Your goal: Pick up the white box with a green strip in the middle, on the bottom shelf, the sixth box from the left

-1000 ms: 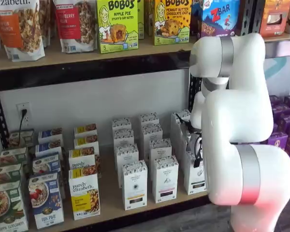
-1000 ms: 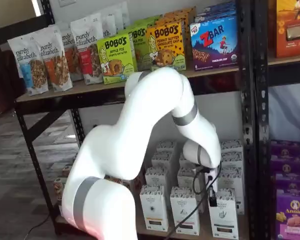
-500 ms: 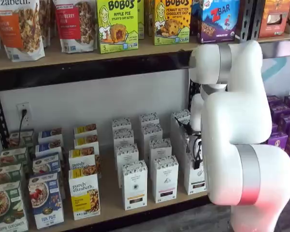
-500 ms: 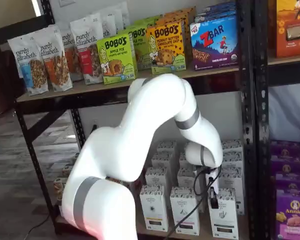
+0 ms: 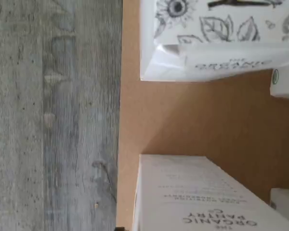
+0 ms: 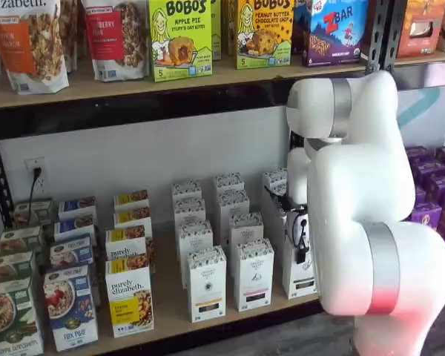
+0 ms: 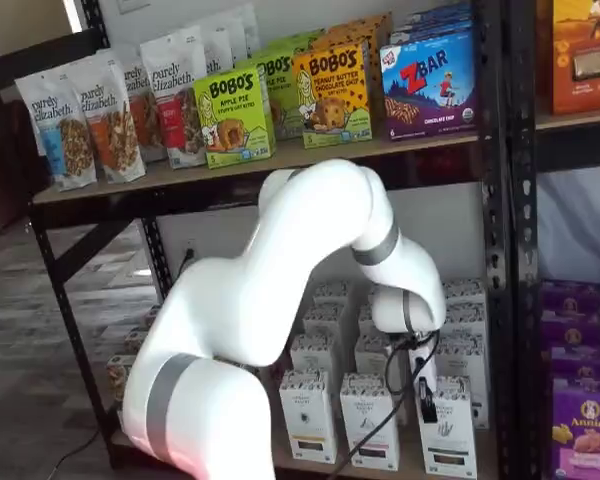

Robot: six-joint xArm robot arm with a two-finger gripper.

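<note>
The white box (image 6: 300, 273) stands at the front of the rightmost white column on the bottom shelf (image 6: 167, 308), partly hidden by my arm; it also shows as the white box (image 7: 448, 432). My gripper (image 7: 422, 393) hangs just above and in front of it, with a black cable beside it. In a shelf view the gripper (image 6: 300, 239) is mostly covered by the arm. It is open and holds nothing. The wrist view shows two white "Organic Pantry" cartons (image 5: 207, 197) standing on the tan board (image 5: 183, 120); I cannot tell which is the task's box.
More white cartons (image 6: 206, 283) stand in rows to the left, then "purely elizabeth" boxes (image 6: 130, 297) and blue boxes (image 6: 70, 305). Purple cartons (image 7: 580, 430) fill the neighbouring rack, behind a black upright (image 7: 520, 250). Grey wood floor (image 5: 53, 115) lies before the shelf edge.
The arm's elbow and wrist have sunk a little, which brought the gripper lower toward the front right white box. The boxes have not moved.
</note>
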